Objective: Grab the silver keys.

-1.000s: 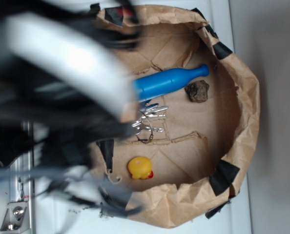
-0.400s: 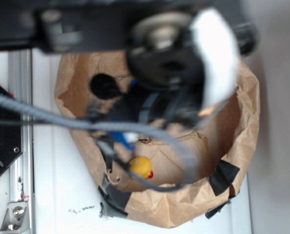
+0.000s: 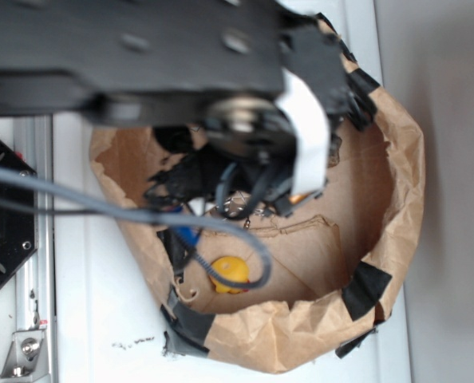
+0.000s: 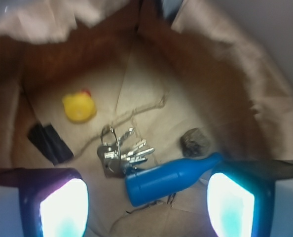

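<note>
Inside the crumpled brown paper bag [image 4: 220, 64] lie four loose things, seen best from the wrist view. The silver keys [image 4: 121, 152] rest on the bag's paper floor near the middle, fanned out on a thin wire ring, their tips pointing right. Just beside them on the near side lies the blue plastic bottle [image 4: 168, 178], flat on its side with its narrow neck angled to the right; its wide end sits close against the keys, though whether the two touch cannot be told. A small dark rock [image 4: 195, 142] lies right of the keys, just beyond the bottle's neck. A yellow rubber duck [image 4: 79, 107] sits farther off to the left, well apart from the keys, and a strip of black tape [image 4: 50, 143] is stuck to the floor below it.

The gripper [image 4: 146, 210] hangs above the bag with its jaws spread wide, one pale finger [image 4: 62, 210] at the lower left and the other at the lower right, nothing between them. The bottle's wide end and the keys lie on the bag's floor, below and beyond the two fingers.

From the exterior view the black arm [image 3: 141, 56] covers most of the bag [image 3: 396, 199]; only the duck [image 3: 229, 271] shows clearly under a grey cable [image 3: 85, 203].
</note>
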`<state>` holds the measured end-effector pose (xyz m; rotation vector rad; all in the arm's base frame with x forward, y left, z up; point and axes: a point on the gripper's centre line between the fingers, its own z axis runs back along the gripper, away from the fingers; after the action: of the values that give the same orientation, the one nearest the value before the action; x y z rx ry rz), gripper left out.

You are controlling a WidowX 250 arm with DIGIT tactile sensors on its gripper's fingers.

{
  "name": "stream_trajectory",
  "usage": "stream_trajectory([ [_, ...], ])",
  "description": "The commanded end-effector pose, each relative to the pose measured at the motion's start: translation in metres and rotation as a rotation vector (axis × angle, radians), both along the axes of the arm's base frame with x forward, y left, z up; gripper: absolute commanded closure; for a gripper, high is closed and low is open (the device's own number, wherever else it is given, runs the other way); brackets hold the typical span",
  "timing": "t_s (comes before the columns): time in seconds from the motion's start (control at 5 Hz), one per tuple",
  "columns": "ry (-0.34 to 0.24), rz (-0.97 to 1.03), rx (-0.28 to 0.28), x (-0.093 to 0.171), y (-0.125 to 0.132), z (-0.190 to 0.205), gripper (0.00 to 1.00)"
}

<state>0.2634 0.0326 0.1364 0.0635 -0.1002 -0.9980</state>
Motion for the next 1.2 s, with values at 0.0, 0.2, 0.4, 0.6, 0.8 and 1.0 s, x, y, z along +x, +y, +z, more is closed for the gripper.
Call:
stream_trajectory([
  [0.0,-0.054,-0.004,0.010,0.0042,-0.0040,0.0147,0.00],
  [0.2,-0.054,-0.004,0.010,0.0042,-0.0040,0.0147,0.00],
  [0.4,-0.054,-0.004,0.010,0.0042,-0.0040,0.0147,0.00],
  [0.6,-0.054,-0.004,0.010,0.0042,-0.0040,0.0147,0.00],
  [0.8,-0.054,-0.004,0.010,0.0042,-0.0040,0.0147,0.00],
  [1.0,-0.117,-0.083,-0.034,0.0019,-0.0005,0.0051,0.00],
])
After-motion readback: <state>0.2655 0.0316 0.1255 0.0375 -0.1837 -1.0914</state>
